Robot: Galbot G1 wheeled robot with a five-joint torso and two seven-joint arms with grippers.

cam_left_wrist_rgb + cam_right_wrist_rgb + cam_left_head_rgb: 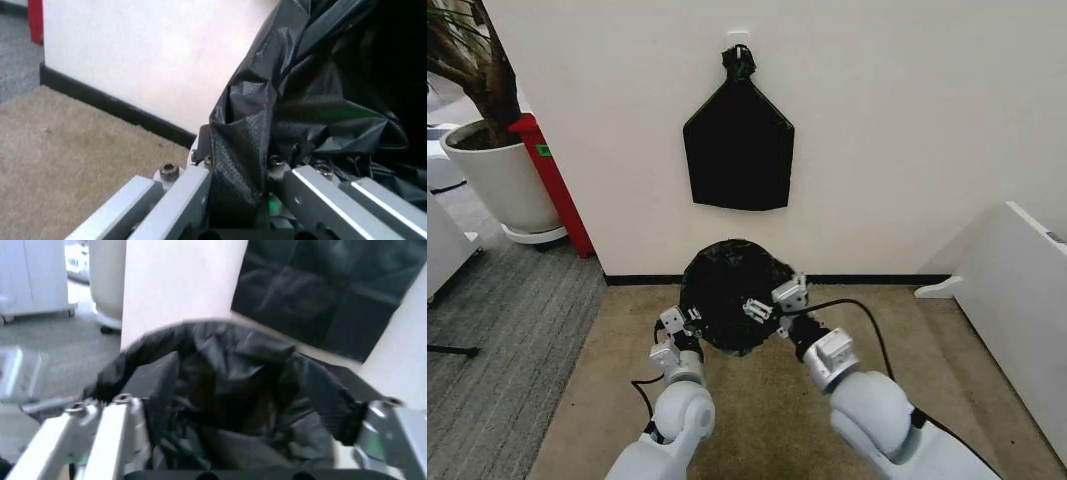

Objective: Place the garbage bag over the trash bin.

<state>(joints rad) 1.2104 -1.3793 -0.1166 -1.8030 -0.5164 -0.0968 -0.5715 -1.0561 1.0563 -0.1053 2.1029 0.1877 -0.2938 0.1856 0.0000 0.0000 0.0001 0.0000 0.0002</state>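
The garbage bag (pixel 730 292) is held up above the tan carpet (pixel 757 400) close to the base of the cream wall (pixel 897 130), its glossy black plastic spread into a rounded, rumpled mouth; the trash bin cannot be made out beneath it, so whether the bag covers a bin cannot be told. The left gripper (pixel 677 322) is at the bag's near-left edge; in the left wrist view a fold of the bag (pixel 243 165) runs between the metal jaws, which pinch it. The right gripper (pixel 772 300) is at the near-right edge; in the right wrist view its jaws stand spread wide with the bag's open mouth (pixel 227 390) between them, black plastic draped against both sides; whether they grip the film cannot be told. A black cable (pixel 867 325) loops beside the right arm. On the wall above hangs a flat black bag bundle (pixel 738 145), knotted at its top. Off to the left stand a white planter pot (pixel 502 180) with a tree trunk and a red object (pixel 552 170) against the wall corner; grey carpet (pixel 487 350) lies beyond.
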